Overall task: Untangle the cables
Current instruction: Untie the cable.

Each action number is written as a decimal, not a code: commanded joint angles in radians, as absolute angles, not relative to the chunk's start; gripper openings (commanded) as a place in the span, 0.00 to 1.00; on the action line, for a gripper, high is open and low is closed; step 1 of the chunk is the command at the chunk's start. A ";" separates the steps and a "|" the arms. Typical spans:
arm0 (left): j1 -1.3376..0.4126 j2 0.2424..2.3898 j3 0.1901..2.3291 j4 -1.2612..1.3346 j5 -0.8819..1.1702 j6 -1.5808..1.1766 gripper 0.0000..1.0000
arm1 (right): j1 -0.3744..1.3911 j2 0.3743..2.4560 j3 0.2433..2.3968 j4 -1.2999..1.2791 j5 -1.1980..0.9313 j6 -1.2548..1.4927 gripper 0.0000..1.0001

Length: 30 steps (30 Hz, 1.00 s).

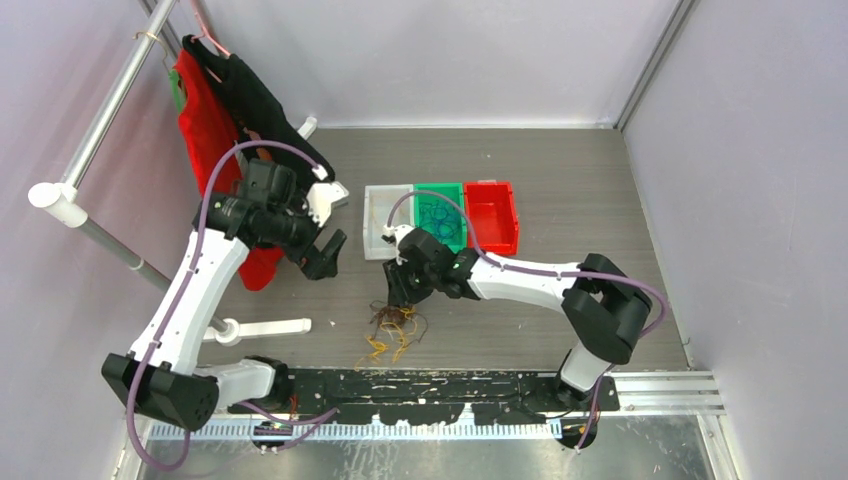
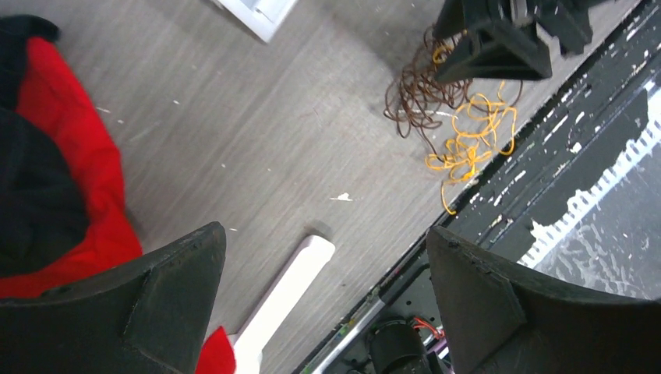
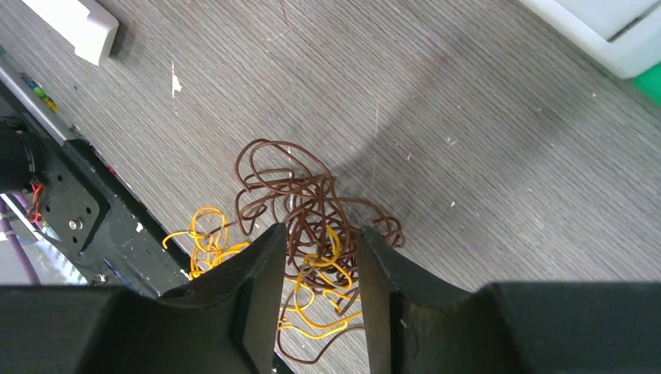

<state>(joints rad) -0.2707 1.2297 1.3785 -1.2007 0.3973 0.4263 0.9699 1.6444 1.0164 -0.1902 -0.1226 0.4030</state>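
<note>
Right end effector (image 3: 319, 234): fingers a narrow gap apart, pointing down, one on each side of the tangle's upper strands; nothing is visibly pinched.
Cables (image 3: 300, 187): a small tangle of dark brown and yellow-orange loops lying on the desk (image 3: 468, 132). The brown strands bunch under and just beyond the fingers, and the yellow ones spread toward the near edge.
Cables' place: near the front of the desk, just beside the black base rail (image 1: 450, 385), between the two arms.
Left end effector (image 2: 323, 238): fingers wide apart, holding nothing, raised above the desk well to the left of the tangle.
Bins: a white tray (image 1: 378, 245), a green bin (image 1: 440, 187) and a red bin (image 1: 492, 245) stand side by side, touching, beyond the right end effector. Thin bluish loops lie in the green one.
Left side: red and black clothes (image 1: 205, 130) hang from a white pipe rack (image 1: 60, 200).
</note>
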 commanded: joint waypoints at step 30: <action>-0.264 1.231 1.360 -1.230 0.466 0.441 0.93 | 1.254 1.425 0.877 -0.198 0.091 0.438 0.45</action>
<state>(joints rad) -0.2707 1.2373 1.3151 -1.2182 0.4465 0.4530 1.2537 1.3647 0.8433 -0.2932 0.1036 0.4545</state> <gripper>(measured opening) 0.935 0.453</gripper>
